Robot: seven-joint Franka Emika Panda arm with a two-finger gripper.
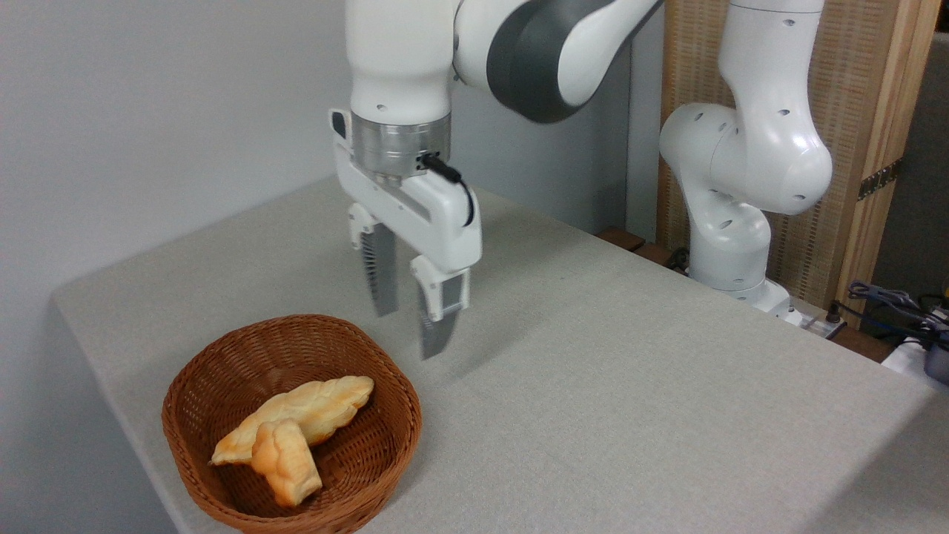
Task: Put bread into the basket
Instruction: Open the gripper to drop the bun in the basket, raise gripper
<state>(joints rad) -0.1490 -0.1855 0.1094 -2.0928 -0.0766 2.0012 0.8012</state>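
Gripper [410,326] of mine hung spread and empty above the table [630,386]; the bread [285,461] lay inside the basket [185,415], leaning on the loaf [311,409].

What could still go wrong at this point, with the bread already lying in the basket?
1. The bread rests tilted against the braided loaf near the front wall of the basket, so a bump might roll it over.
2. The basket sits close to the table's front edge; a nudge could push it off.
3. The open end effector hangs just beside the basket rim and could clip it if it swings left.
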